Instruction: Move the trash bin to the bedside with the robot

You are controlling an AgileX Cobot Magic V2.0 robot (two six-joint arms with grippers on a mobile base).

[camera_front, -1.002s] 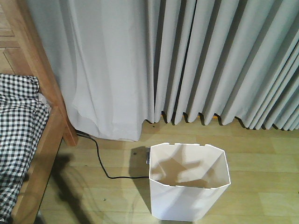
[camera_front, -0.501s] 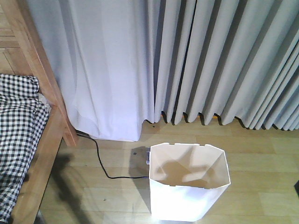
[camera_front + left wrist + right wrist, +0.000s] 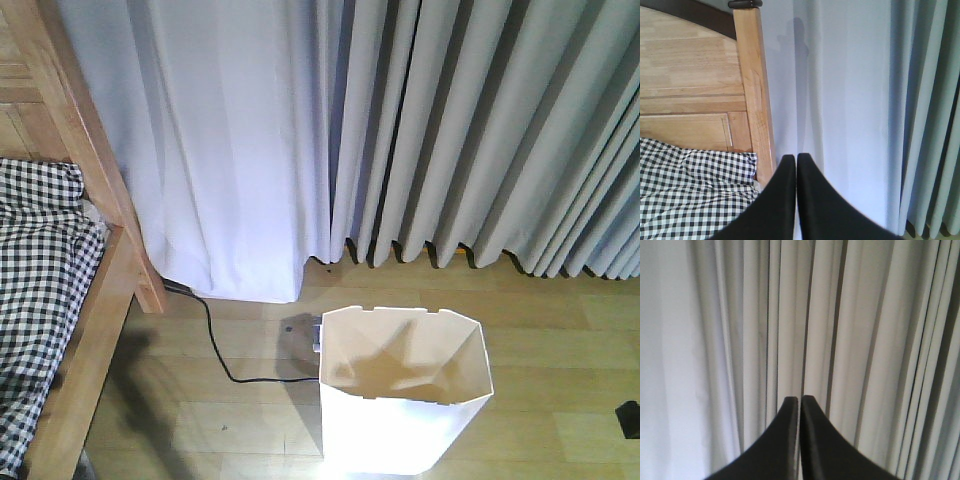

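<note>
Left claw [image 3: 796, 165] is pinched closed on nothing, facing the light wooden bed frame [image 3: 752, 95]; right claw [image 3: 800, 405] is likewise closed and empty, facing the grey pleated curtain [image 3: 855, 340]. The white angular open-topped plastic bin [image 3: 405, 395] stands on the wood floor, near the bed but apart. Whether more nudging toward the bedside remains, I cannot judge

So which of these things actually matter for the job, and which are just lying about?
Part of the job:
- white bin
- wooden bed, where it should end up
- left tool and right tool, both shut, holding nothing

Just there:
- curtains
- black cable
- checked bedding
</note>
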